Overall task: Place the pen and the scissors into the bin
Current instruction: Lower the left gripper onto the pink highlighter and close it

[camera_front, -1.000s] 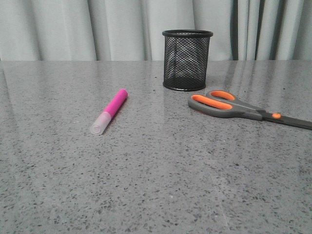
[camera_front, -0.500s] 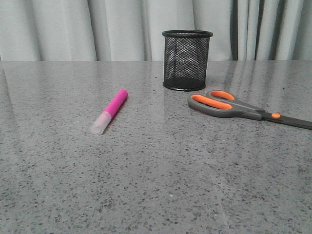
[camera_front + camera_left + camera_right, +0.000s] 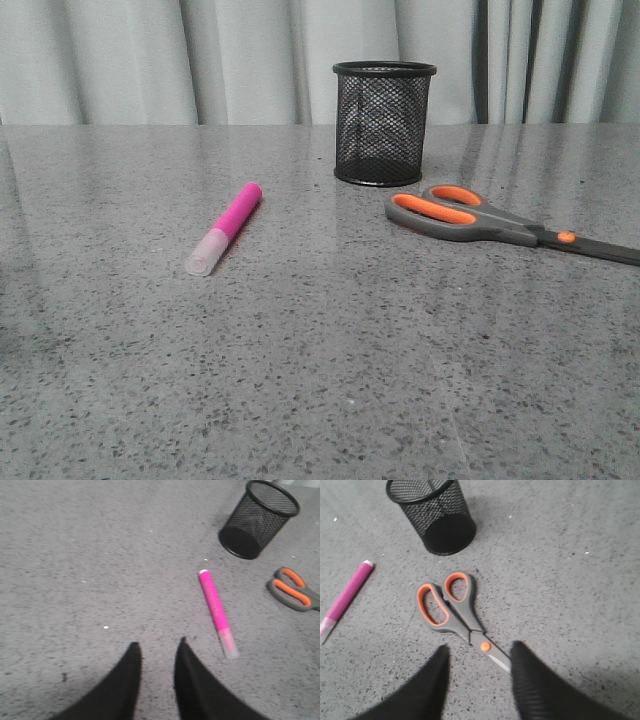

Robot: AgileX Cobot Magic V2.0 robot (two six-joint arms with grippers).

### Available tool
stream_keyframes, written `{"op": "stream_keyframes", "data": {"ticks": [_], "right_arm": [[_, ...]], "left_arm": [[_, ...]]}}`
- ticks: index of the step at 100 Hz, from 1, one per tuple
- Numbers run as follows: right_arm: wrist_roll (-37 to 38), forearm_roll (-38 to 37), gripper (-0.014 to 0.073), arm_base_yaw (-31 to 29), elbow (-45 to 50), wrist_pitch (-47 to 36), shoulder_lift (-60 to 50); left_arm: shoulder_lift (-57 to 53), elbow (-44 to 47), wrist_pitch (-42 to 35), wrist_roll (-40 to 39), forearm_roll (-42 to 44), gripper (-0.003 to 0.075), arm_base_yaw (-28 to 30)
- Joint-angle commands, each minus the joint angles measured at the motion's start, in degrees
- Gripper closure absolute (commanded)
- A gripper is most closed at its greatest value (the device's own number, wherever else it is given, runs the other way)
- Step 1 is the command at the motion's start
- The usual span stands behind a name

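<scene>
Both my grippers hover with fingers spread, holding nothing.
Left gripper (image 3: 156, 650) and right gripper (image 3: 479, 655): pen (image 3: 223, 228) lies left of the bin (image 3: 384, 122), scissors (image 3: 500, 222) right.

Even, soft, diffuse lighting throughout; no harsh shadows are cast. Pale streaked reflections are seen on the polished table (image 3: 300, 350) in the front view, which is sharp overall. Both wrist views are softer and slightly motion-blurred. The left gripper (image 3: 156, 649) and right gripper (image 3: 479, 652) fingers are rendered as dark, out-of-focus, fuzzy-edged shapes. A faint shadow is seen beside the bin (image 3: 432, 515).
</scene>
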Motion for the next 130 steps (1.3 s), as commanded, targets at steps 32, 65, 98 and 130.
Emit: {"op": "stream_keyframes", "data": {"ticks": [32, 65, 98, 130], "right_arm": [[-3.0, 2.6, 0.0163, -0.3, -2.3, -2.2, 0.7], [-3.4, 2.6, 0.0163, -0.3, -2.3, -2.2, 0.7], [-3.8, 2.6, 0.0163, -0.3, -2.3, -1.8, 0.7], [-3.8, 2.6, 0.0162, -0.3, -2.3, -1.8, 0.7]], "left_arm": [[9.3, -5.1, 6.0, 20.2, -19.5, 0.0291, -0.2], [20.6, -12.2, 0.5, 22.6, -15.2, 0.0291, -14.2], [35.7, -20.4, -9.1, 11.8, 4.0, 0.0291, -28.2], [49.1, -33.1, 0.4, 1.1, 15.9, 0.0291, -28.4]]}}
